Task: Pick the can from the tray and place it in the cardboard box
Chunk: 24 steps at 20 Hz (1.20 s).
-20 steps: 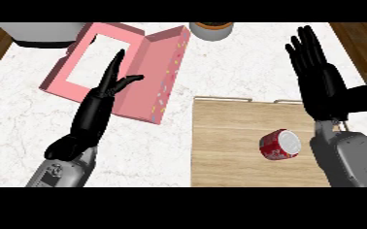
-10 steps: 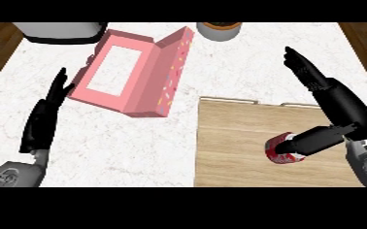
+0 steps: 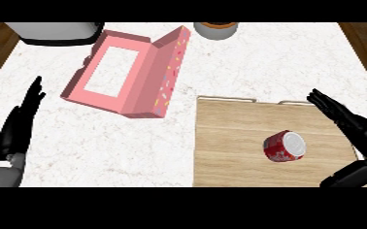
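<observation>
Here's the wooden tray (image 3: pixel 229 145), a pale, straight-grained board with thin metal handles along its far edge, sitting on the white marbled counter (image 3: pixel 272 63). The can (image 3: pixel 285 146) stands upright on the tray's right half, a red cylinder with its silvery end turned up toward us, and nothing is touching it. Left of the tray, and just beyond its far-left corner, the pink cardboard box (image 3: pixel 136 77) sits wide open, a flat rectangle with a sprinkle-dotted lid flap standing up on the tray's side. Over the tray's right edge is the right hand (image 3: pixel 345 121), black fingers straight and spread, thumb lower down, open and apart from the can. Well left of the tray, the left hand (image 3: pixel 20 123) is flat, fingers straight and holding nothing. Beyond the tray, at the counter's back, stand a round grey pot (image 3: pixel 215 30) and a grey appliance (image 3: pixel 57 33).
</observation>
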Each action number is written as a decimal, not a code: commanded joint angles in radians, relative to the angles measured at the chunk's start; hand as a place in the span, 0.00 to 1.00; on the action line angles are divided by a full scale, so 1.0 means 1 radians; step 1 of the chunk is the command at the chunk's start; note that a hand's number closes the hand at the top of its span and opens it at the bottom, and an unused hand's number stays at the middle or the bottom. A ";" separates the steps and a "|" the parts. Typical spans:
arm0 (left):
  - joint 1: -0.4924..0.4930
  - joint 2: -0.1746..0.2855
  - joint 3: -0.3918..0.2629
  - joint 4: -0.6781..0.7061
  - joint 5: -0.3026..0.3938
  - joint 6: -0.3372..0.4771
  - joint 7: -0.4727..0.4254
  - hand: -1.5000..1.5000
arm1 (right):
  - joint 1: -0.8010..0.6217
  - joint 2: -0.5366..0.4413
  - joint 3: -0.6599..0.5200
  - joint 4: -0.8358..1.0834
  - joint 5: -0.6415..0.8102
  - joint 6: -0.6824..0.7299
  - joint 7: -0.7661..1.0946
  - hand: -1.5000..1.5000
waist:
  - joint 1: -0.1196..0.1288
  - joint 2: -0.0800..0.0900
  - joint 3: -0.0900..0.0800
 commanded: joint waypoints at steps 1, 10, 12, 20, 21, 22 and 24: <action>-0.027 0.001 0.003 0.019 -0.015 -0.008 0.023 0.50 | -0.064 -0.077 -0.041 0.131 0.148 0.017 -0.189 0.00 | 0.006 0.000 -0.001; -0.029 0.039 0.039 0.018 -0.010 -0.060 0.013 0.50 | -0.226 -0.223 0.107 0.032 0.404 0.031 -0.005 0.00 | 0.015 -0.003 -0.004; -0.023 -0.008 0.024 0.017 -0.019 -0.030 0.011 0.50 | -0.240 -0.209 0.167 0.087 0.520 -0.011 0.000 0.00 | 0.020 -0.001 -0.003; -0.031 -0.014 0.056 0.034 -0.044 -0.062 0.025 0.50 | -0.310 -0.139 0.221 -0.019 0.607 0.157 0.195 0.00 | 0.004 -0.005 -0.003; -0.040 -0.058 0.054 0.078 -0.067 -0.037 -0.018 0.50 | -0.331 -0.122 0.204 -0.009 0.623 0.176 0.199 0.00 | 0.002 -0.005 -0.003; -0.025 -0.036 0.065 0.044 -0.062 -0.049 0.001 0.50 | -0.271 -0.124 0.219 -0.074 0.657 0.133 0.237 0.00 | -0.002 -0.006 -0.003; 0.023 -0.013 0.061 -0.072 -0.062 -0.077 0.077 0.50 | -0.316 -0.105 0.189 -0.020 0.683 0.156 0.225 0.00 | 0.006 -0.007 -0.003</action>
